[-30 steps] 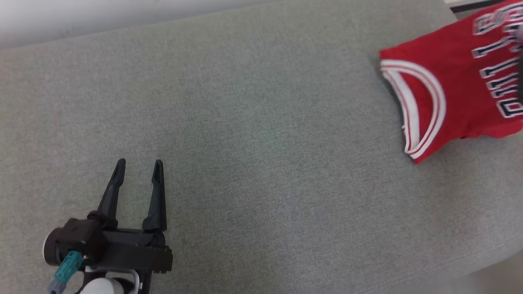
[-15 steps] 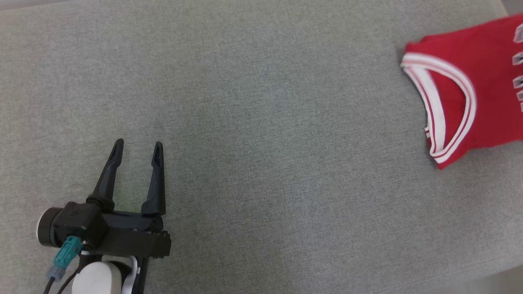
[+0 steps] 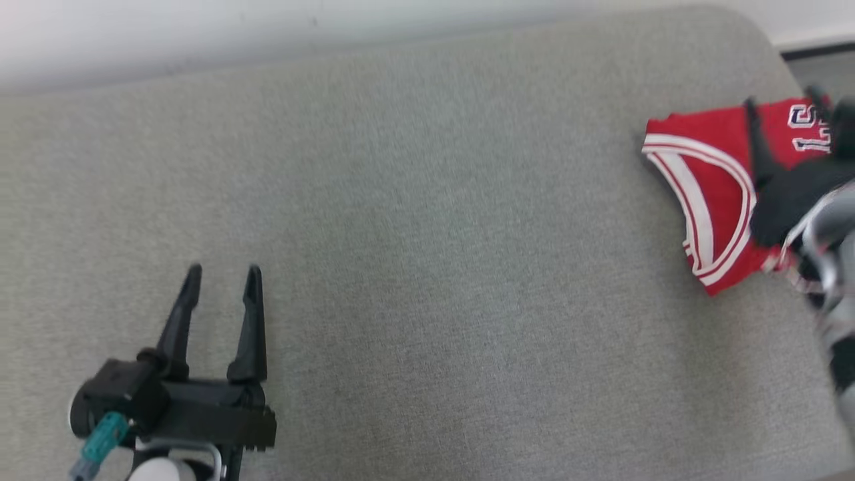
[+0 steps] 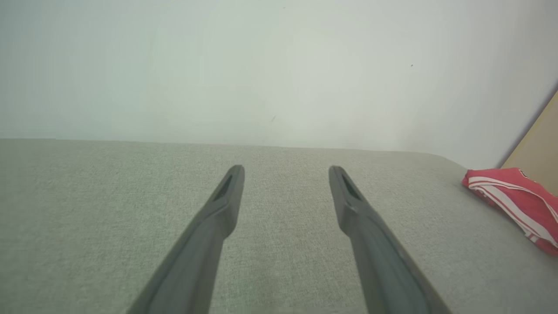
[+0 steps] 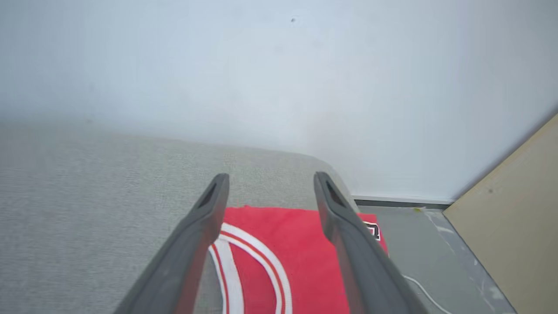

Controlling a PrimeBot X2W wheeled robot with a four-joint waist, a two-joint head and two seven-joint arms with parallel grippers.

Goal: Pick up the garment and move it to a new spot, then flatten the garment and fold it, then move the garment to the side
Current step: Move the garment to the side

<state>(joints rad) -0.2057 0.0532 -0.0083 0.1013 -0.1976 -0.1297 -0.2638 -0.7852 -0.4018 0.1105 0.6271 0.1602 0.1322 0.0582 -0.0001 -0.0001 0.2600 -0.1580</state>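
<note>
The garment [image 3: 708, 130] is a folded red jersey with white trim and lettering. It lies flat near the right end of the grey padded surface [image 3: 427, 220]. My right gripper [image 3: 783, 100], blurred, hovers over the garment's right part with its fingers spread and nothing between them. In the right wrist view the right gripper [image 5: 270, 178] is open, with the garment [image 5: 305, 244] lying below its fingers. My left gripper [image 3: 223, 270] is open and empty at the lower left, far from the garment. Its own view shows the left gripper [image 4: 286, 170] above bare fabric and the garment [image 4: 514, 196] at the far right.
A pale wall [image 5: 279, 65] runs along the far edge of the surface. Past its rounded right end are a grey floor [image 5: 405, 244] with a thin white cable [image 5: 425, 292] and a tan board [image 5: 514, 209] leaning there.
The right gripper has opened and now shows over the garment, which lies loose on the surface. The head camera has shifted. The left gripper stays open in place.
</note>
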